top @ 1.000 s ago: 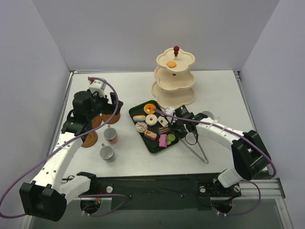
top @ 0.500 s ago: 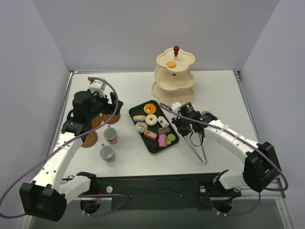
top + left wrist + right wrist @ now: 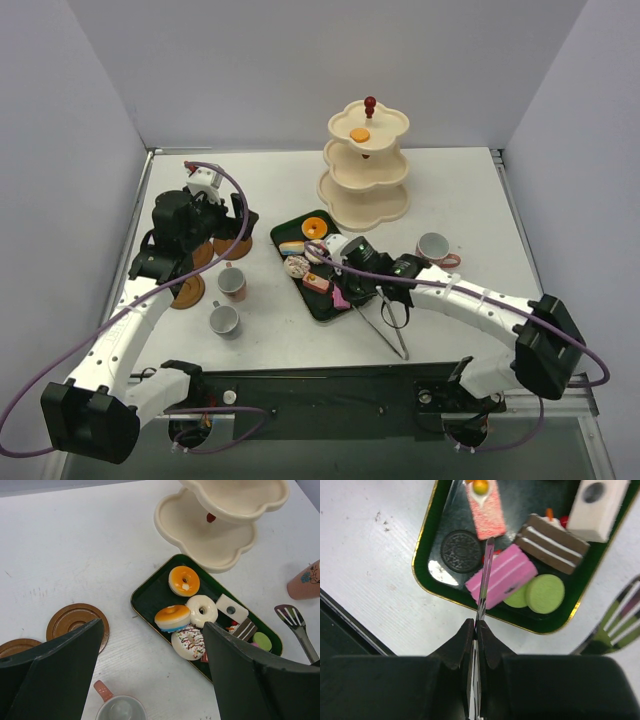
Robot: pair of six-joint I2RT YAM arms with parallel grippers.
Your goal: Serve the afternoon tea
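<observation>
The dark green tray (image 3: 318,308) holds toy sweets: donuts (image 3: 184,580), a pink cake slice (image 3: 502,575), green macarons (image 3: 545,594). My right gripper (image 3: 350,285) is over the tray's near end, shut on a thin arm of the metal tongs (image 3: 485,580) whose tip touches the pink slice. My left gripper (image 3: 205,215) is open and empty above the brown saucers (image 3: 186,291). A pink cup (image 3: 233,283) and a grey cup (image 3: 224,320) stand near them. A third cup (image 3: 433,247) stands right of the tray. The cream stand (image 3: 365,170) has an orange sweet (image 3: 360,134) on top.
The tongs' free arm and looped end (image 3: 393,312) trail over the table toward the near edge; its slotted head shows in the right wrist view (image 3: 620,615). Walls close in the table on the left, back and right.
My right arm has swung left with the tongs, from beside the tray to over its near end, uncovering the cup on the right. The left arm has not moved.
</observation>
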